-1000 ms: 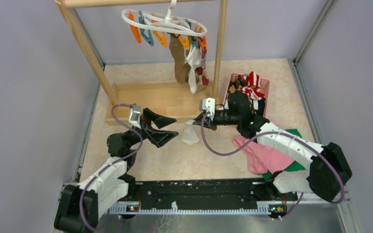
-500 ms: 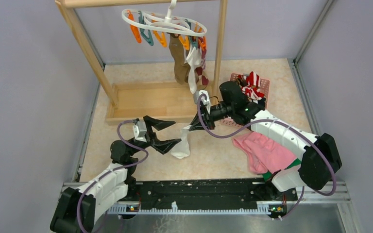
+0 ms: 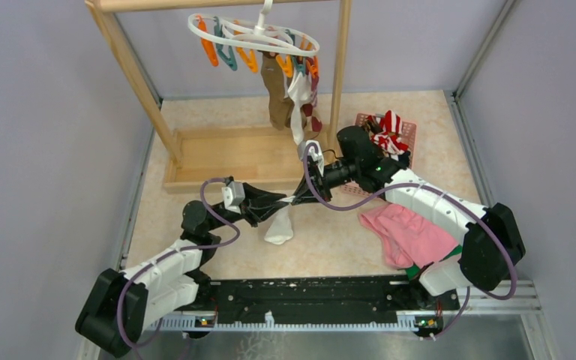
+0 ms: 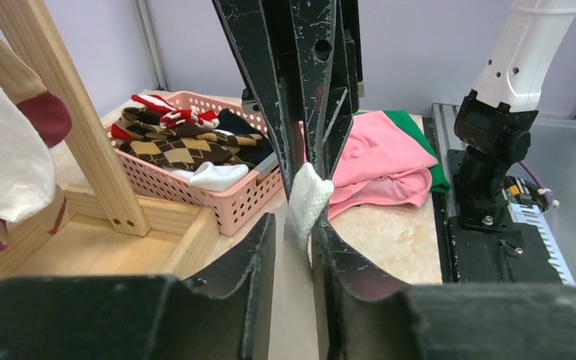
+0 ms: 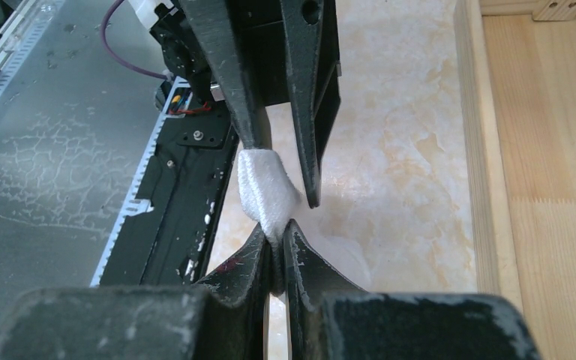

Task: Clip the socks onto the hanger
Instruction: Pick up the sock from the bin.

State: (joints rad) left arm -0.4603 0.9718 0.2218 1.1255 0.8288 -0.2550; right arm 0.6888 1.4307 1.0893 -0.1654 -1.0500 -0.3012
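A white sock (image 3: 279, 227) hangs over the floor between my two grippers, its toe end drooping. My right gripper (image 3: 300, 196) is shut on the sock's upper edge (image 5: 266, 191), which is squeezed between its tips (image 5: 277, 229). My left gripper (image 3: 286, 204) meets it head-on, its jaws drawn narrow around the same white fabric (image 4: 307, 202), which lies against one finger. The hanger (image 3: 195, 26) hangs from the wooden rail at the back, with orange and teal clips. An olive-brown sock (image 3: 276, 97) and a white sock (image 3: 298, 112) dangle from it.
The wooden rack's base tray (image 3: 225, 154) lies just behind the grippers, and its right post (image 3: 337, 75) stands close by. A pink basket (image 3: 409, 131) with more socks sits at the right, and a pink cloth (image 3: 412, 236) over a green cloth (image 3: 457, 257) lies in front of it.
My left gripper has moved right up to the sock and narrowed its wide-open jaws around it. The right arm shifted the sock a little, then held still.
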